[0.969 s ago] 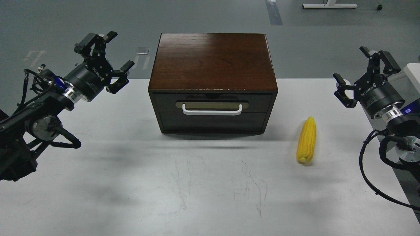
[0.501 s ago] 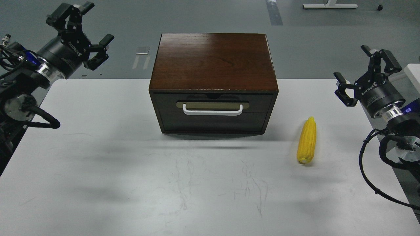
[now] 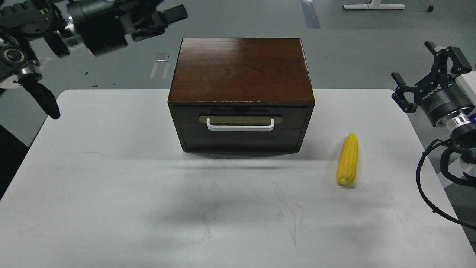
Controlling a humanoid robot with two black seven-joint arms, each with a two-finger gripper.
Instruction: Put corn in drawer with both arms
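Dark brown polished wood forms the box at the centre of the head view, standing toward the rear of a white scuffed tabletop. The wide shallow drawer in its front face sits fully closed, flush with the frame; its white bar handle lies across a tan oval plate.

The bright yellow tapered corn cob lies on the tabletop to the right of the box, apart from it, pointed end away from the camera and blunt end toward it. Nothing touches the cob.

The left arm's black gripper hangs high at the upper left, above the grey floor beyond the table's rear edge and beside the box's rear left corner. One finger reaches toward the box; the other runs off the top edge, so whether the jaws are parted cannot be told.

The right arm's black gripper with white lettering is raised beyond the table's right edge, well apart from the cob. Its fingers are spread wide and grasp nothing.
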